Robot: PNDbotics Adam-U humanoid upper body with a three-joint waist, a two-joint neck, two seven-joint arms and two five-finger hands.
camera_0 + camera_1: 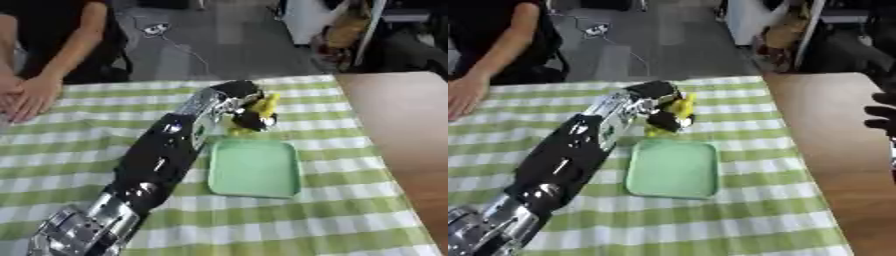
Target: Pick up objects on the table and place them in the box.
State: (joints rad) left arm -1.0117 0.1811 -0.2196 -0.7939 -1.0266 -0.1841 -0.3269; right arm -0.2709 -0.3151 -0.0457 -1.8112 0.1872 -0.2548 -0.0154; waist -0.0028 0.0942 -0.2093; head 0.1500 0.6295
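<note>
My left arm reaches across the green checked tablecloth (332, 220) from the lower left. Its hand (248, 111) is curled round a yellow object (265, 104) just beyond the far edge of a shallow pale green tray (255, 169). Black fingers cover much of the yellow object, so its shape is unclear. The tray's inside is bare. My right hand (882, 119) shows only as dark fingers at the right edge of the right eye view, over the brown table.
A bare brown wooden tabletop (402, 125) adjoins the cloth on the right. A person sits at the far left with hands (26, 97) resting on the cloth's edge. Chairs and clutter stand on the floor beyond the table.
</note>
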